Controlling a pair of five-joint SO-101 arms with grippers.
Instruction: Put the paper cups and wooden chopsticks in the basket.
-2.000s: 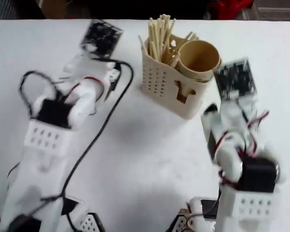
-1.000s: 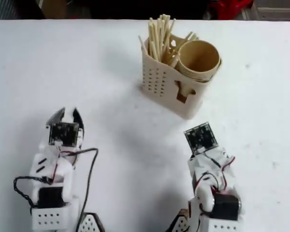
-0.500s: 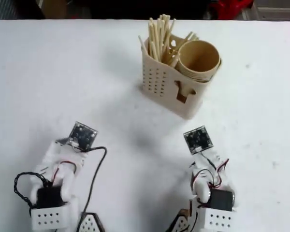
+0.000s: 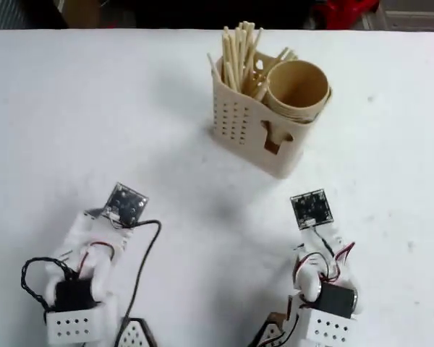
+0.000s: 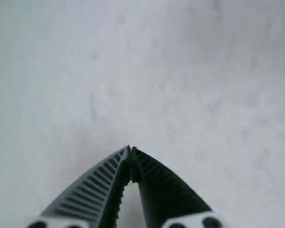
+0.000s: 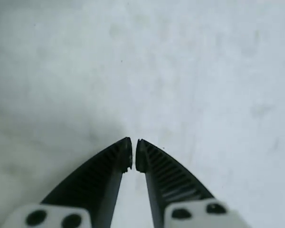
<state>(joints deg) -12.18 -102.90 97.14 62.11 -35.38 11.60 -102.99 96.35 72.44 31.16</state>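
Note:
A cream perforated basket stands at the back middle of the white table. Stacked paper cups sit in its right half and a bundle of wooden chopsticks stands in its left half. Both arms are folded back at the near edge, well away from the basket. My left gripper is shut and holds nothing, its tips just above bare table. My right gripper is shut too, with only a thin slit between the tips and nothing held. In the high view the left arm sits at the near left, the right arm at the near right.
A black cable loops beside the left arm at the near edge. The white table stretches bare between the arms and the basket. Dark clutter lies beyond the far table edge.
Both arms have drawn back from beside the basket to the near edge and folded down. The left gripper, open a second ago, is now shut. The right arm's wrist shifted slightly right.

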